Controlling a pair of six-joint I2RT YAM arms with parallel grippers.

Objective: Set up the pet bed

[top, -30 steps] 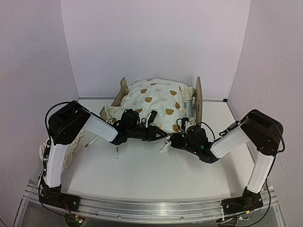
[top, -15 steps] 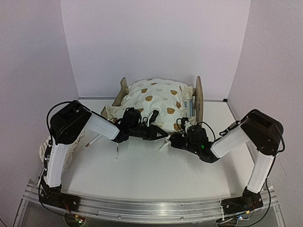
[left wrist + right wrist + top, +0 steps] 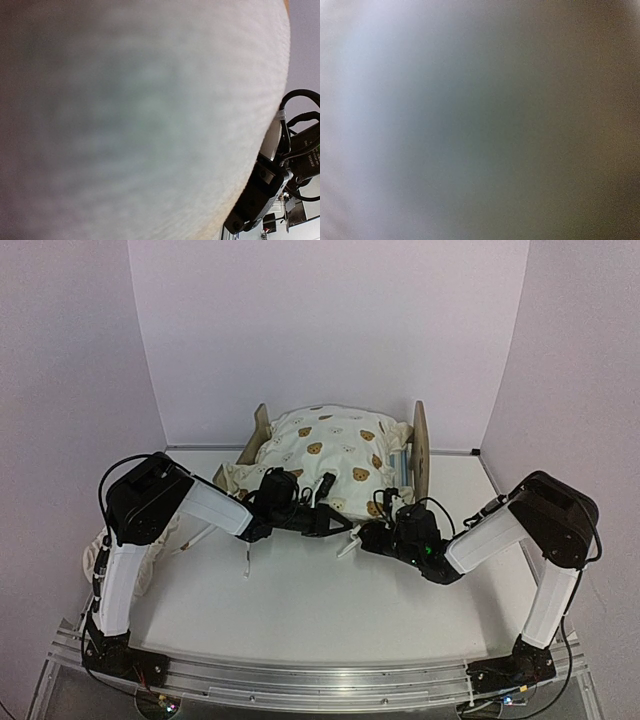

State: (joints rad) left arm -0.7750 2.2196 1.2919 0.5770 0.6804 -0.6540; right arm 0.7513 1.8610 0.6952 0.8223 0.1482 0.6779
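Pet bed [image 3: 419, 445] setup mostly done, I'd judge. Nearest: pale cloth lump [image 3: 97, 562] by L arm base, off the bed. Then L gripper [image 3: 338, 523] & R gripper [image 3: 370, 536] at quilt [image 3: 325, 445] near edge; wrist cams smothered, can't tell opening or hold. Bed at back wall, quilt bunched on it, needs smoothing.

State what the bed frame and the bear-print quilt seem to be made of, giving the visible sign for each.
Bed frame: probably thin plywood or similar light wood, matt, unpainted; pale tan flat boards, rounded outline.
Quilt: soft padded fabric, perhaps cotton, matt; it puffs and creases, with printed brown bears.
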